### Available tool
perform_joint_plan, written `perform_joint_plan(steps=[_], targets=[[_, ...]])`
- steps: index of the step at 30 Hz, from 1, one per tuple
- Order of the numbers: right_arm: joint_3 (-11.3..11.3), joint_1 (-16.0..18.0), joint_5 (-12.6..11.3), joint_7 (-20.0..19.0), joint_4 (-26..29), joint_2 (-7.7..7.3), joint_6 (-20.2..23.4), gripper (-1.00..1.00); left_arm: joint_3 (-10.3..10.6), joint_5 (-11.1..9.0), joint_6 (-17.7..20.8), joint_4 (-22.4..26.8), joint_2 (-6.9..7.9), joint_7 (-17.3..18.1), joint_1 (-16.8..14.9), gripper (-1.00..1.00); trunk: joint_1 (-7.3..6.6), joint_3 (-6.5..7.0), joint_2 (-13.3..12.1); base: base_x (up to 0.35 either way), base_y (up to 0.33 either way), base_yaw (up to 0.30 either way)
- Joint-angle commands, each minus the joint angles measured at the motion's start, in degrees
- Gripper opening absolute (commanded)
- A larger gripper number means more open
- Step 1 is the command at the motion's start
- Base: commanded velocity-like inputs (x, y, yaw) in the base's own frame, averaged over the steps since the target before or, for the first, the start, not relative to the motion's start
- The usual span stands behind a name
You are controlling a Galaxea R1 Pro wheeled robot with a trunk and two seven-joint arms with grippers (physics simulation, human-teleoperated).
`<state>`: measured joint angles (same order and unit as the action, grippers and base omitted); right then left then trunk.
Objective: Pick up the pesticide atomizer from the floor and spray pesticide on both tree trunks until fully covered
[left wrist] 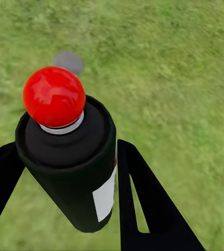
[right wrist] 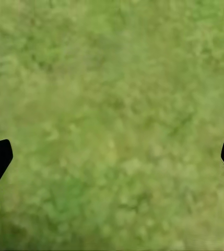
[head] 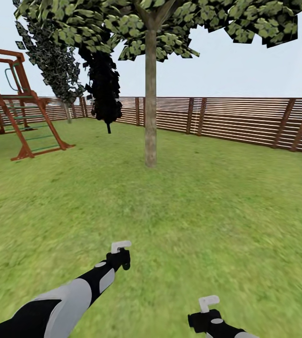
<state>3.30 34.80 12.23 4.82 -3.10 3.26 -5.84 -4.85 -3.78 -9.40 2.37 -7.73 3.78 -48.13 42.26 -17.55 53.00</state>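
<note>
pesticide atomizer (left wrist: 72, 167): black body, white label, red tip, in left gripper (left wrist: 65, 172)

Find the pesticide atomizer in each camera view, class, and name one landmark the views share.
Head view: not discernible; the left gripper is too small to show it.
Left wrist view: pesticide atomizer fills the centre-left, red tip up, between the gripper's fingers.
Right wrist view: no atomizer here.
Shared landmark: the lawn.

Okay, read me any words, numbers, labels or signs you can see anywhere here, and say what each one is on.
No readable text anywhere.
White label on the spray bottle held in the left gripper: blank, no words or numbers visible.
Fence, playset, tree trunk: no signs or markings.
</note>
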Motion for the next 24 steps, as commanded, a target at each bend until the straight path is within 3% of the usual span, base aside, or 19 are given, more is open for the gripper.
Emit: perform_joint_plan(steps=[1,24], targets=[[0.0,0.0,0.0,0.0,0.0,-0.02,0.0,1.00,0.0,0.0,0.0,0.0,0.00,0.0,0.0,-1.00,0.00,0.00,0.0,0.350,0.000,0.000],[0.2,0.0,-0.4,0.0,0.0,-0.11,0.1,1.00,0.0,0.0,0.0,0.0,-0.01,0.0,0.0,-1.00,0.00,0.00,0.0,0.350,0.000,0.000]])
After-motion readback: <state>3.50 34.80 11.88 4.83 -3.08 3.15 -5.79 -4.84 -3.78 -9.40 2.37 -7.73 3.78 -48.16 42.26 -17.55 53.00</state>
